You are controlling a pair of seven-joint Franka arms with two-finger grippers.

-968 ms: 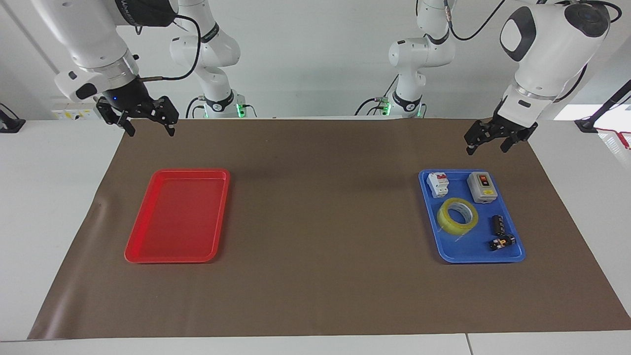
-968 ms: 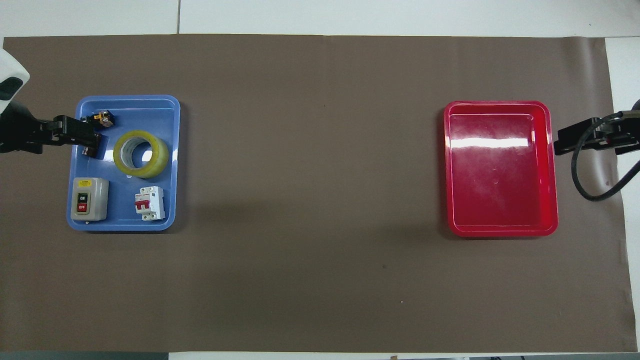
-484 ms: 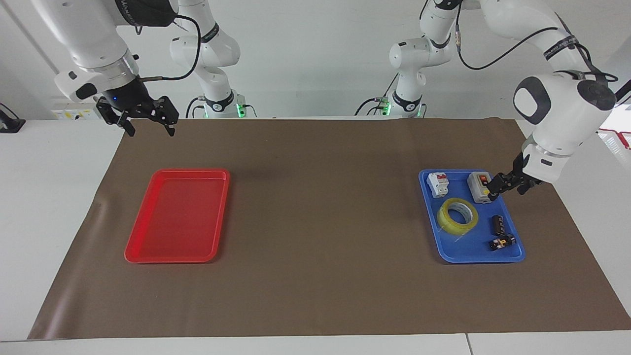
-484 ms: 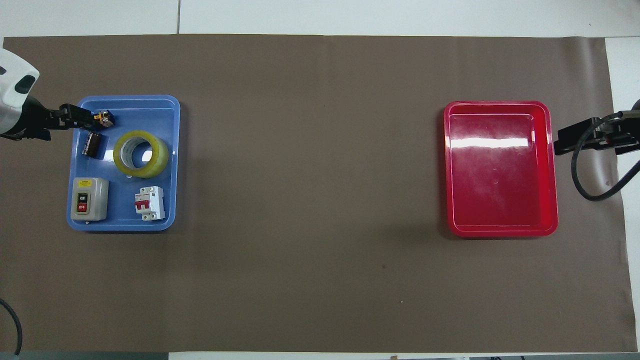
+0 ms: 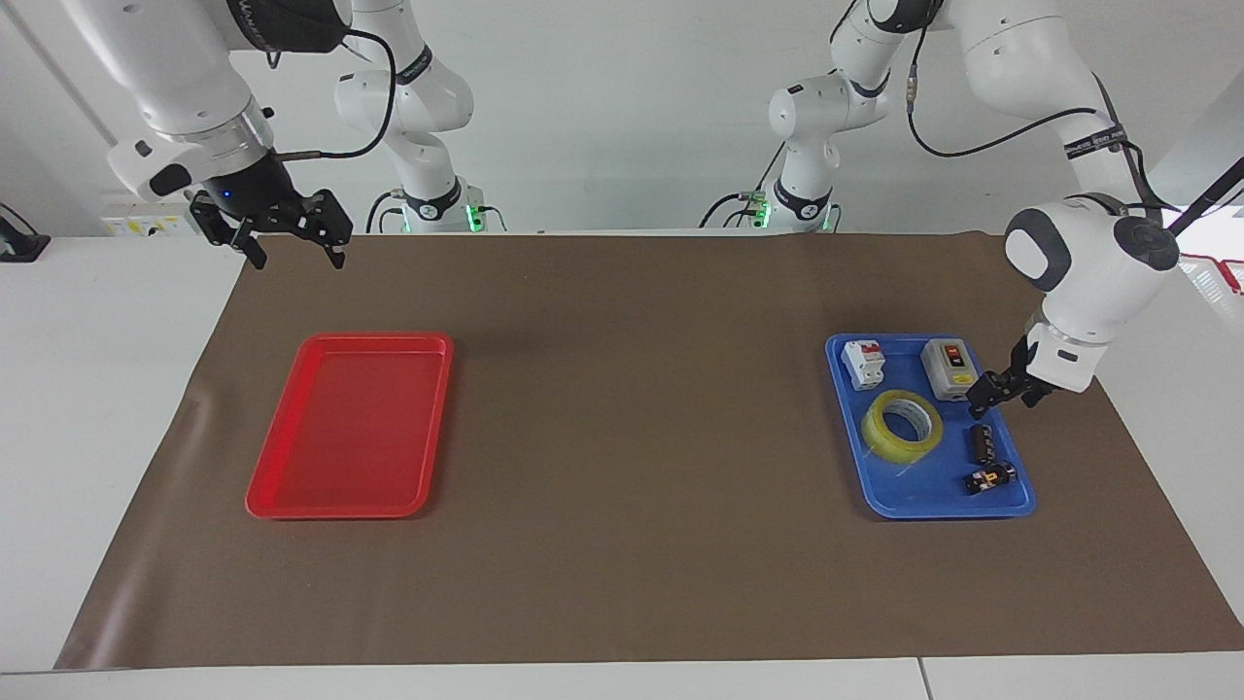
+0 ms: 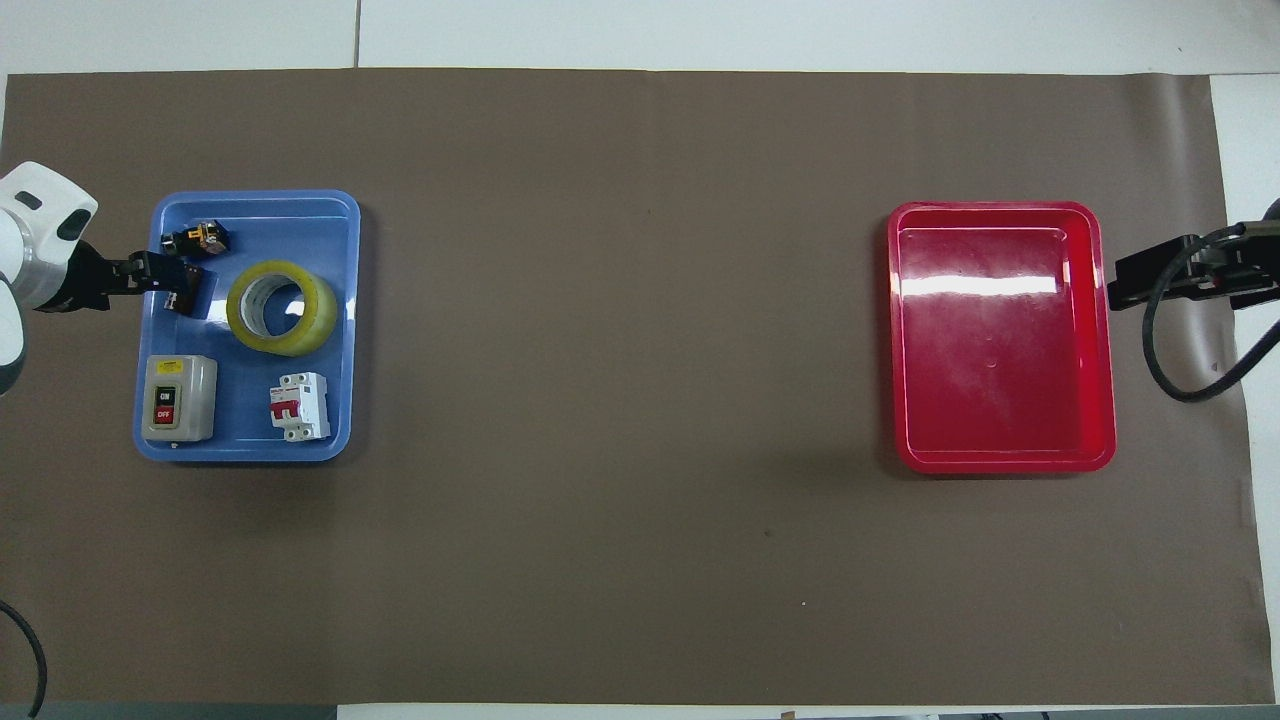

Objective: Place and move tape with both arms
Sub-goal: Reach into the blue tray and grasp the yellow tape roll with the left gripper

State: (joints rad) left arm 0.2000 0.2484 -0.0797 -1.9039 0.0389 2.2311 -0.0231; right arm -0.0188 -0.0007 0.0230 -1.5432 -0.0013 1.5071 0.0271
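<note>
The tape (image 5: 902,425) (image 6: 282,308), a translucent yellow roll with a pale core, lies flat in the middle of the blue tray (image 5: 880,496) (image 6: 345,420). My left gripper (image 5: 999,401) (image 6: 160,278) hangs low over that tray's edge at the left arm's end. It is open and holds nothing, a hand's width from the tape. It is above a small black cylinder (image 5: 982,442) (image 6: 187,292). My right gripper (image 5: 294,255) (image 6: 1150,280) waits open in the air over the mat's corner, beside the red tray (image 5: 350,425) (image 6: 1000,335).
The blue tray also holds a grey ON/OFF switch box (image 5: 950,369) (image 6: 178,398), a white circuit breaker (image 5: 864,364) (image 6: 299,406) and a small black-and-orange part (image 5: 989,477) (image 6: 197,238). A brown mat (image 5: 632,437) covers the table. Two smaller white arms (image 5: 428,117) stand at the robots' end.
My left arm has swung down from over the mat's edge near the robots to low over the blue tray's edge. The right arm and the tape have not moved.
</note>
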